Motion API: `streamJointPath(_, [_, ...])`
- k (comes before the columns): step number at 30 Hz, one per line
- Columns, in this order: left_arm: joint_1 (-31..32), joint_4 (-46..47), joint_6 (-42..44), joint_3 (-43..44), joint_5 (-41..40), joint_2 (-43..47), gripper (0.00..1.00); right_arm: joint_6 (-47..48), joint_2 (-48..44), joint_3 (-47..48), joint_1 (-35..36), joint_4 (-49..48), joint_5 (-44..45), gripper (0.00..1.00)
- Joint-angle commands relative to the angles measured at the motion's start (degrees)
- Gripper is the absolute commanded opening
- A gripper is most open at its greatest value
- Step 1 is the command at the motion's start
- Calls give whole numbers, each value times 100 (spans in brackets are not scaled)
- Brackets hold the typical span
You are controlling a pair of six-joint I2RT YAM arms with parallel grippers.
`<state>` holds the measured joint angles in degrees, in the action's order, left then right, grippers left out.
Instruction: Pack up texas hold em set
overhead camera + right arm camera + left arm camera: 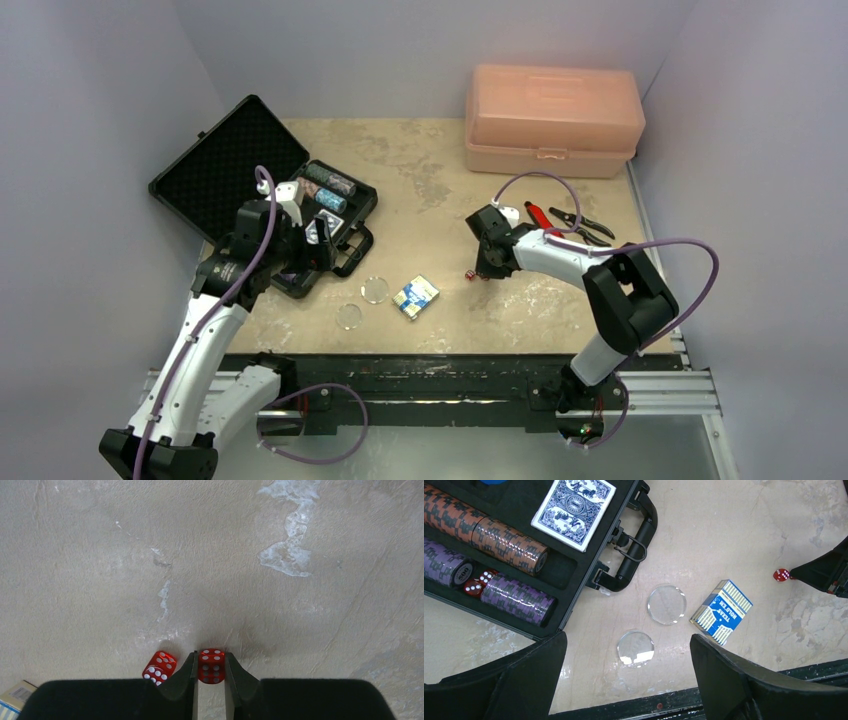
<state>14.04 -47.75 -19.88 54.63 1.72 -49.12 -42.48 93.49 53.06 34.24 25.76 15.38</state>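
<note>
The black case (225,165) lies open at the left, with chip rows (509,545), a blue card deck (574,510) and two red dice (479,582) in its foam. My left gripper (628,642) hangs open above the case's edge, near two clear discs (667,604) (636,648) on the table. A second blue deck (722,611) lies to their right. My right gripper (211,653) is down at the table, shut on a red die (211,667). Another red die (160,666) rests just outside its left finger.
A pink plastic toolbox (553,120) stands at the back right. Black-handled pliers (570,222) and a red tool lie in front of it, right behind my right arm. The case's handle (636,545) points toward the discs.
</note>
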Motion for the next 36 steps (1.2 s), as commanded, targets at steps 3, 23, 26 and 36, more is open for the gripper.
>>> streamJointPath(3, [37, 61, 63, 129, -36, -1, 94, 123, -163, 292, 38, 332, 320, 0])
streamJointPath(23, [37, 88, 81, 144, -110, -80, 94, 751, -367, 1698, 34, 738, 721, 0])
streamJointPath(26, [37, 105, 81, 161, -94, -90, 94, 805, -339, 1936, 39, 733, 720, 0])
streamJointPath(36, [38, 129, 78, 166, -101, -80, 94, 828, 10, 2857, 38, 364, 28, 0])
